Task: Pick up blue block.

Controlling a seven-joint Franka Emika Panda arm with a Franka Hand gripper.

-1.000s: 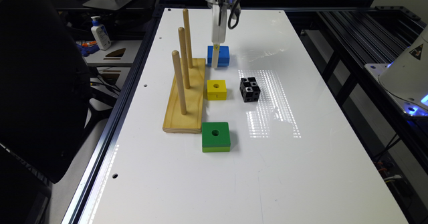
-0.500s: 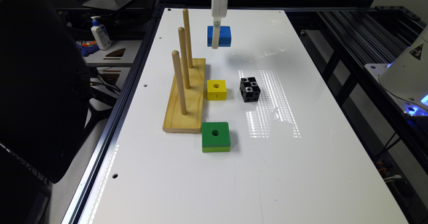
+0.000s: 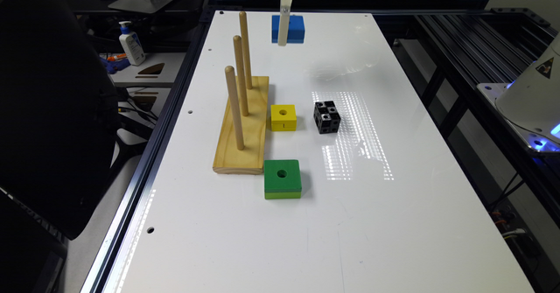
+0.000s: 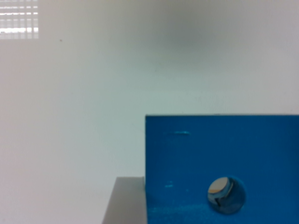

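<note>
Over at the exterior view's left, beyond the desk (image 3: pixel 271 240) edge, a white pump bottle (image 3: pixel 131 43) stands on a lower surface. On the white desk itself, a wooden base (image 3: pixel 243 129) carries three upright pegs (image 3: pixel 235 107) in a row. Just beside its near corner lies a green block (image 3: pixel 282 179) with a lighter base and a round hole. A smaller yellow block (image 3: pixel 283 117) sits close against the base's long side, and a black cube (image 3: pixel 327 116) stands near it, further to the right. Toward the far end, the blue block (image 3: pixel 294 28) hangs clear of the desk, clamped in the pincer (image 3: pixel 283 39), whose pale finger crosses its face. In the wrist view the blue block (image 4: pixel 222 168) sits close up, its round hole visible, with the white desk (image 4: pixel 70 93) blurred beyond
</note>
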